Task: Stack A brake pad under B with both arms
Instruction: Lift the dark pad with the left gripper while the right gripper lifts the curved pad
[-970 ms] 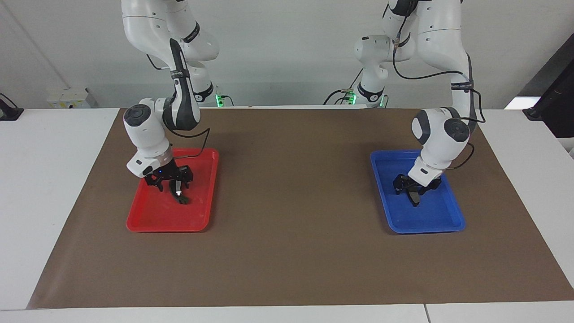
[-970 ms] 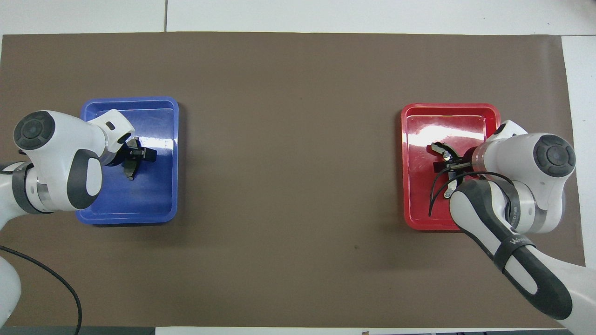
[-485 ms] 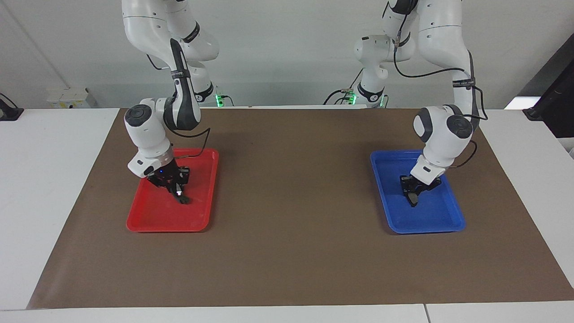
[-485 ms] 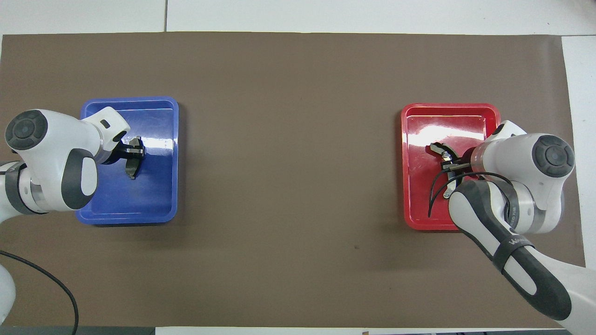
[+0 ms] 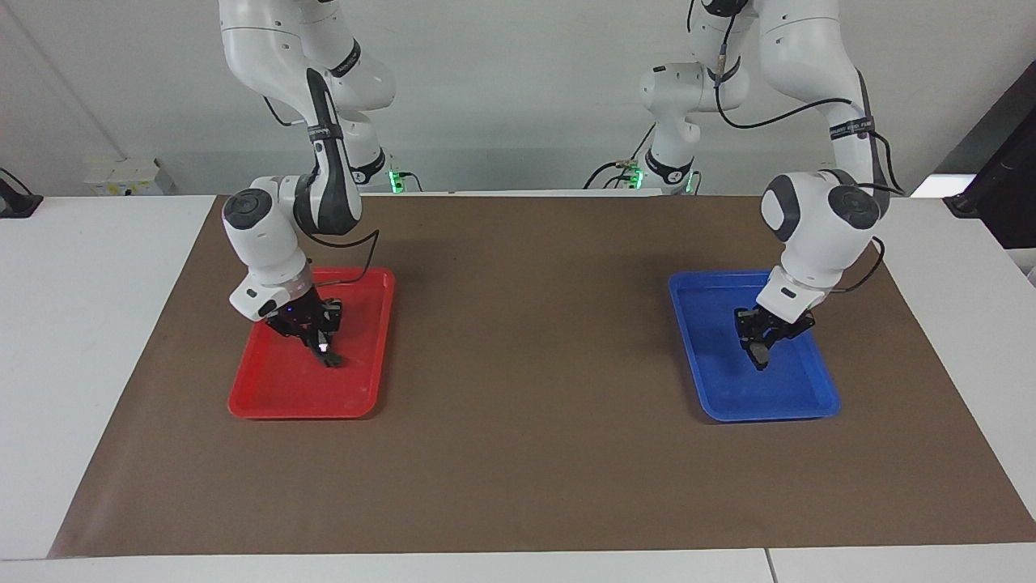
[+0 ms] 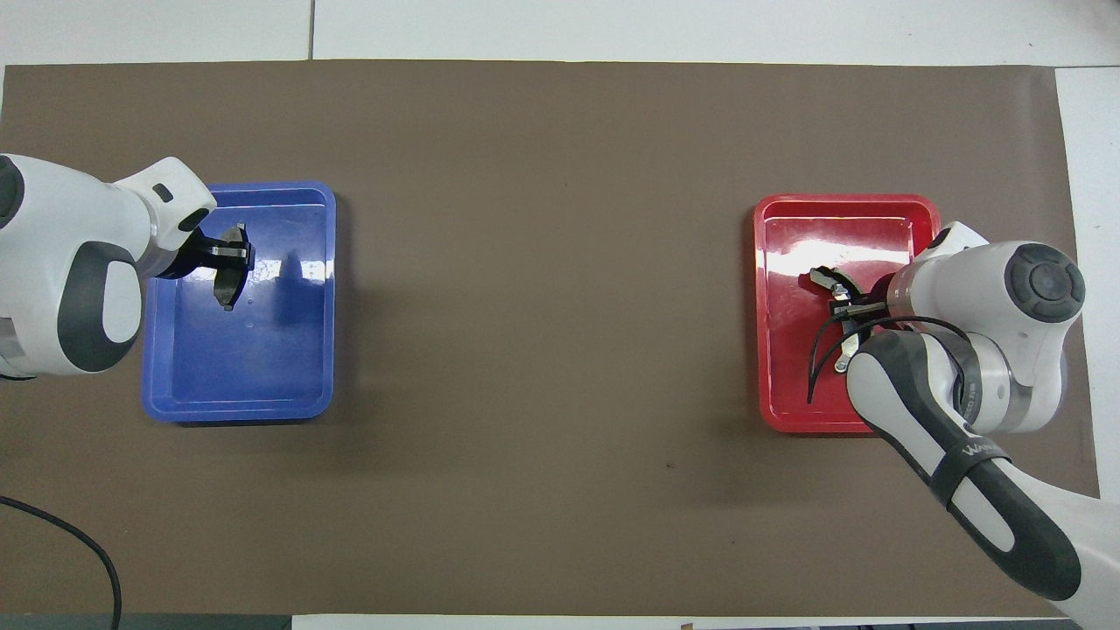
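Left gripper pinching small flat dark grey brake pad over blue plastic tray, 10 o'clock overhead. Right gripper clamped on curved black silver-banded brake shoe in red plastic tray, toward 3 o'clock. Lift level; set pad down first.

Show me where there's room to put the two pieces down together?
The wide brown mat between the red tray and the blue tray is bare. The trays are crowded: each has a gripper and its piece in or over it.
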Robot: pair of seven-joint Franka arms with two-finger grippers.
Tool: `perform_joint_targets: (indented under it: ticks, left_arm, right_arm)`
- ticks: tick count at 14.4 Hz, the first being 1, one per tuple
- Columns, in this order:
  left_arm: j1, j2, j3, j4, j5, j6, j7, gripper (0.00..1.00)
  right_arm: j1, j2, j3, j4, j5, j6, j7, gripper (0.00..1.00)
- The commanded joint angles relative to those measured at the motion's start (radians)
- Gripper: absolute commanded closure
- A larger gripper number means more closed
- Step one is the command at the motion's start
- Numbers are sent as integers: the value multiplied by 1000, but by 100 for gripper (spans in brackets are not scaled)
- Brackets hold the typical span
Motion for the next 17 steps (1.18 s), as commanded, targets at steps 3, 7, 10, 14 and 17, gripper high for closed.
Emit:
perform_joint_targets:
  ticks: [3,7,10,14,17]
  left_arm:
    - [-152,9,4,76,-11,-48,-48,99]
    - [-336,7,6,71,-10,-20,-263,99]
    - [-387,21,6,59,-10,27,-271,99]
    - [-445,75,6,33,-10,85,-414,99]
    - [-522,153,6,33,-10,171,-586,99]
  right_arm:
    - [2,-27,6,149,28,-176,-1,100]
    - [13,-21,6,260,25,-274,-1,100]
    - [33,-13,6,318,25,-323,10,100]
    - [82,-5,6,344,25,-340,90,100]
    - [85,-1,6,340,25,-333,94,100]
